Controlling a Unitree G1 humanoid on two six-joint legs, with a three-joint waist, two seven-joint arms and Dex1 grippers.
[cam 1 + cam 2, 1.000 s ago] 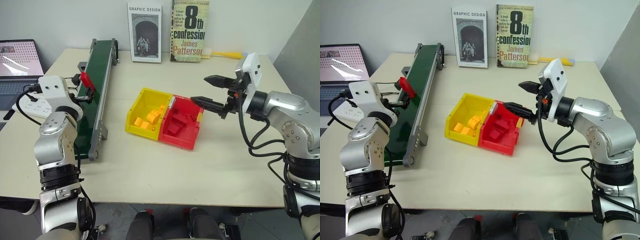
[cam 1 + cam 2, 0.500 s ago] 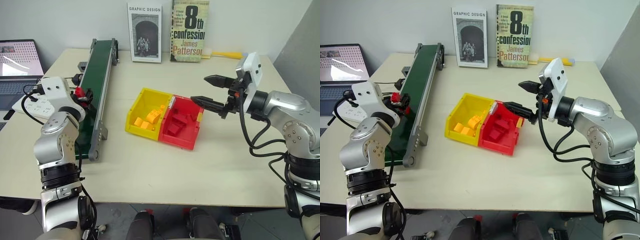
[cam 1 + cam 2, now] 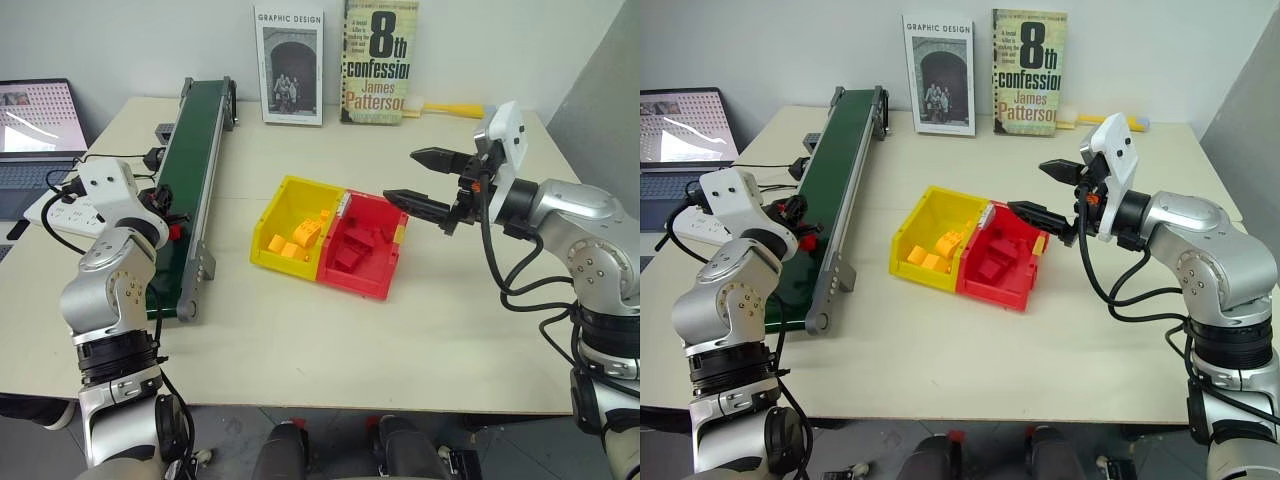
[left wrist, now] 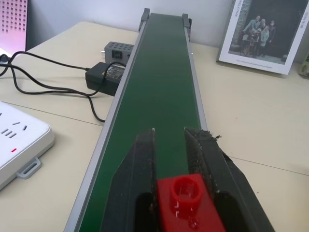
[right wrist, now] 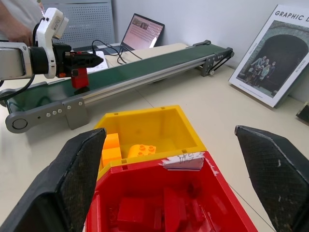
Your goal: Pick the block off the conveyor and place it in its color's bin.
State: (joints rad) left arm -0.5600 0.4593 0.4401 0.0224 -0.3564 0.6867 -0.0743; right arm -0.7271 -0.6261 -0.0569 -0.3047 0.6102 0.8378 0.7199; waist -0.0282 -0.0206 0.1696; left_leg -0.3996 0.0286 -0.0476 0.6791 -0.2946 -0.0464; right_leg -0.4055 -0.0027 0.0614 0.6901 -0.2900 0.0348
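The small red block (image 4: 188,203) sits between the fingers of my left gripper (image 4: 170,133), which is shut on it just over the near half of the dark green conveyor (image 3: 195,130). From across the table the same block (image 5: 79,77) hangs under the left gripper (image 5: 86,60). The red bin (image 3: 372,272), with darker red pieces heaped in it, is joined to a yellow bin (image 3: 283,205) at mid-table. My right gripper (image 3: 400,175) hovers open above the red bin's far right corner, with nothing between its fingers (image 5: 63,193).
A laptop (image 3: 35,125) and a white power strip (image 4: 19,140) with black cables lie left of the conveyor. Two books (image 3: 378,60) lean on the back wall beside a yellow-handled tool (image 3: 450,109). Several yellow-orange blocks (image 5: 125,147) lie in the yellow bin.
My left gripper has shut on the red block, its wrist rolling a little, and the block now sits lower by the belt. The right arm has kept still.
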